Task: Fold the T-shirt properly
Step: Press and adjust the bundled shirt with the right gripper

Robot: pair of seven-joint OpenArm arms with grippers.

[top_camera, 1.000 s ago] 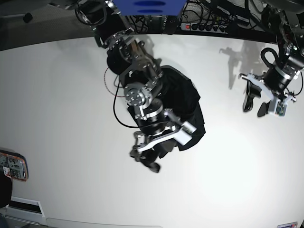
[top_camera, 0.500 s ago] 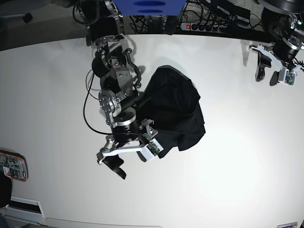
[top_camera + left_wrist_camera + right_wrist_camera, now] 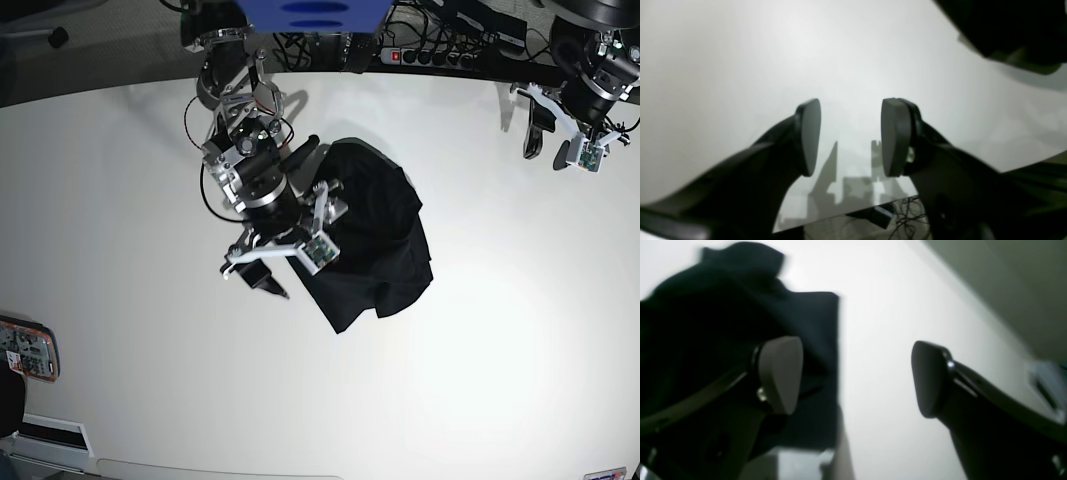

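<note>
The black T-shirt [image 3: 378,232] lies bunched and wrinkled in the middle of the white table [image 3: 500,330]. My right gripper [image 3: 292,278] hovers at the shirt's left edge, open and holding nothing. In the blurred right wrist view, one finger pad [image 3: 780,373] stands over the T-shirt [image 3: 723,306], and the other over bare table, with my right gripper [image 3: 857,376] gaping wide. My left gripper [image 3: 545,145] hangs far off at the table's back right, open. The left wrist view shows my left gripper [image 3: 850,136] empty above bare table near its edge.
A power strip [image 3: 430,55] and cables run along the far edge behind the table. A blue panel [image 3: 315,15] sits at the top centre. A phone-like object [image 3: 25,350] lies at the left edge. A dark blurred shape [image 3: 1007,26] fills the left wrist view's upper right.
My right arm has drawn back from the shirt's front edge toward the far side, uncovering the shirt. My left arm has moved to the back right corner. The shirt has not moved.
</note>
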